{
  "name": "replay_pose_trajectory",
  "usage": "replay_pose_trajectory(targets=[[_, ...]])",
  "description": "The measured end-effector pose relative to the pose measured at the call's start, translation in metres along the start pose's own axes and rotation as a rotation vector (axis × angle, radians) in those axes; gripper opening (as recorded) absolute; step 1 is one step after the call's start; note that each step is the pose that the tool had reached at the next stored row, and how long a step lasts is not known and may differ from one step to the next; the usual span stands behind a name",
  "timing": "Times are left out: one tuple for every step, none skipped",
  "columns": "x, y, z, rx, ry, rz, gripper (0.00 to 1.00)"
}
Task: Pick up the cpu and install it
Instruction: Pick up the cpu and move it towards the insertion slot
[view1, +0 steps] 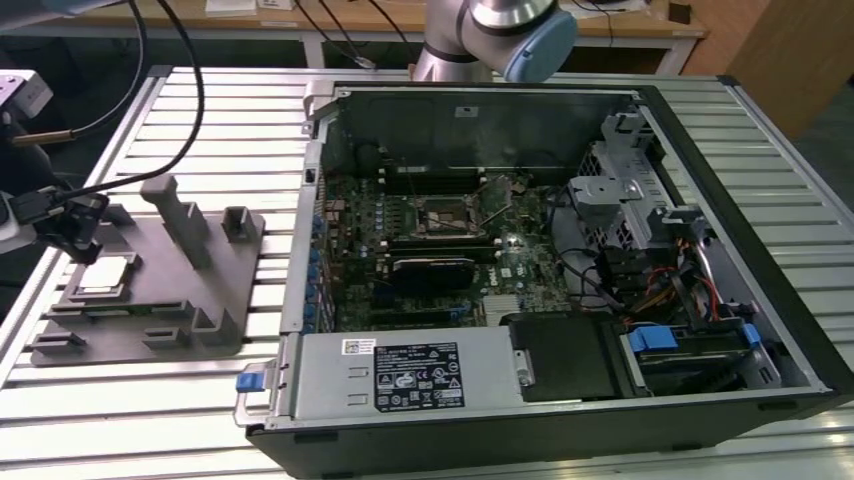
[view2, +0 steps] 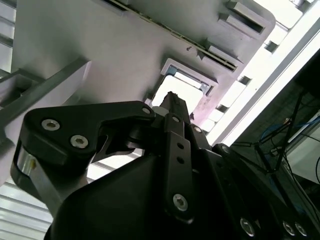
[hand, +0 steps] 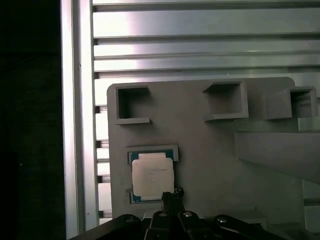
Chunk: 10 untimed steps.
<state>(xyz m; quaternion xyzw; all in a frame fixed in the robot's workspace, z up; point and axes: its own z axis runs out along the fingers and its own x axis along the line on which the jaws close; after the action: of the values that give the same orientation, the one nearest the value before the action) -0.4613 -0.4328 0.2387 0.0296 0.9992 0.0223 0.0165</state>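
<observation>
Closed up with nothing pinched between its fingers, the gripper (view1: 80, 242) is held low over the grey fixture tray (view1: 200, 300) at the exterior view's left, on the slatted metal table (view1: 240, 110). The cpu (view1: 104, 277) is seen lying flat in a square recess near the tray's left edge, silvery plate up, directly beneath the gripper. In the first wrist view the joined fingertips (hand: 172, 194) are shown at one edge of the cpu (hand: 152, 175); whether contact is made cannot be told. An open computer case (view1: 747, 170) is laid on its side to the right of the tray, well apart from the cpu, and the motherboard (view1: 514, 262) is exposed inside it, with a square socket (view1: 438, 213) set toward its far side
</observation>
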Motion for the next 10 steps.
replay_pose_trajectory(targets=[[0.0006,-0.0001,0.0012,0.0,0.0003,-0.002,0.11],[0.0011,-0.0002,0.0025,-0.0001,0.0003,-0.003,0.11],[0.0017,-0.0003,0.0037,-0.0001,0.0005,-0.004,0.11],[0.0022,-0.0004,0.0051,-0.0002,0.0005,-0.004,0.11],[0.0025,-0.0005,0.0066,-0.0004,0.0005,-0.005,0.11],[0.003,-0.0006,0.0079,-0.0003,0.0007,-0.005,0.11],[0.0034,-0.0006,0.0092,-0.0002,0.001,-0.005,0.11],[0.0038,-0.0007,0.0107,-0.0002,0.0011,-0.005,0.11],[0.0042,-0.0008,0.0122,-0.0002,0.0013,-0.006,0.11],[0.0047,-0.0009,0.0134,-0.0002,0.0015,-0.006,0.11]])
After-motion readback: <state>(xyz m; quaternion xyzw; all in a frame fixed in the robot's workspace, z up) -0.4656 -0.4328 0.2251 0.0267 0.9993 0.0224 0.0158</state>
